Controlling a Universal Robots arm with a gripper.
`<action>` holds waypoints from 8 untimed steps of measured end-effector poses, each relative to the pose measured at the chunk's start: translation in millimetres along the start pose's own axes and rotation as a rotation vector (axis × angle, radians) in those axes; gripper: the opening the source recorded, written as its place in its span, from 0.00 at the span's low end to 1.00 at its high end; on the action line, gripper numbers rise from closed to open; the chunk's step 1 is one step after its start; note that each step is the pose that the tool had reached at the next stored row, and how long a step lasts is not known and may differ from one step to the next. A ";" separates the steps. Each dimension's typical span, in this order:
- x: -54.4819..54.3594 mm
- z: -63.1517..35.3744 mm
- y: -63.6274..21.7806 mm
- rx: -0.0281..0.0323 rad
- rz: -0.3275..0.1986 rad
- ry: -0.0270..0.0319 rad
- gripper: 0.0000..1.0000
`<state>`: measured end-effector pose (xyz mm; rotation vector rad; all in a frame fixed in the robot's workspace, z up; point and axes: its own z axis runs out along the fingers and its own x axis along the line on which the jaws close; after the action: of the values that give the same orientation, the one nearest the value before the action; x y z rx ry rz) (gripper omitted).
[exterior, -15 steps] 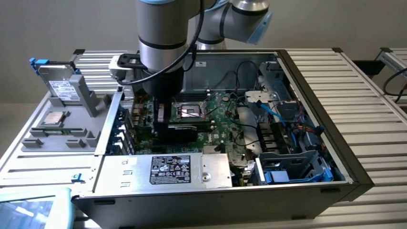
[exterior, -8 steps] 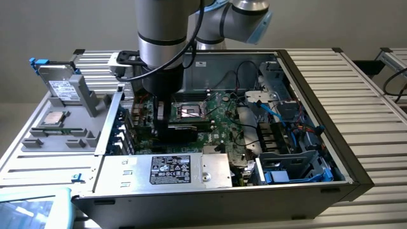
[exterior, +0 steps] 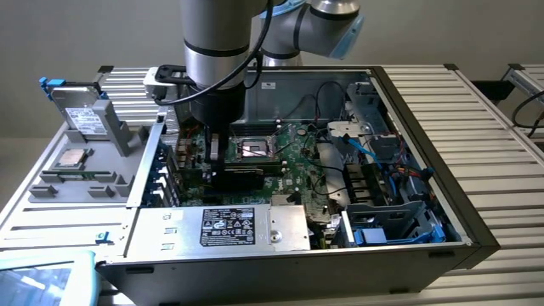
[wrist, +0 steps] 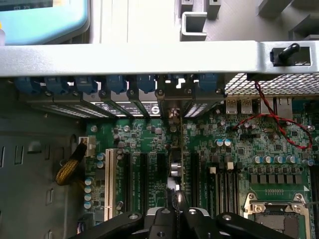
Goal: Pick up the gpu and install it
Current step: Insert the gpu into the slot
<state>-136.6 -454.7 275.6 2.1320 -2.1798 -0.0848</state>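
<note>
Green-edged gpu (wrist: 175, 172) stands on edge directly beneath my gripper (wrist: 177, 196), clenched on it, long axis along the motherboard slots (wrist: 139, 181).

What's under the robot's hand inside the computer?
A card stands edge-on in the green board's slots, with the shut tool on it. The tool covers the card's near end.
</note>
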 end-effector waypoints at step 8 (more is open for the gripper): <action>-2.0 0.2 2.4 0.0000 0.000 0.0001 0.12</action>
<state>-138.9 -452.7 275.6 2.1319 -2.1799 -0.0847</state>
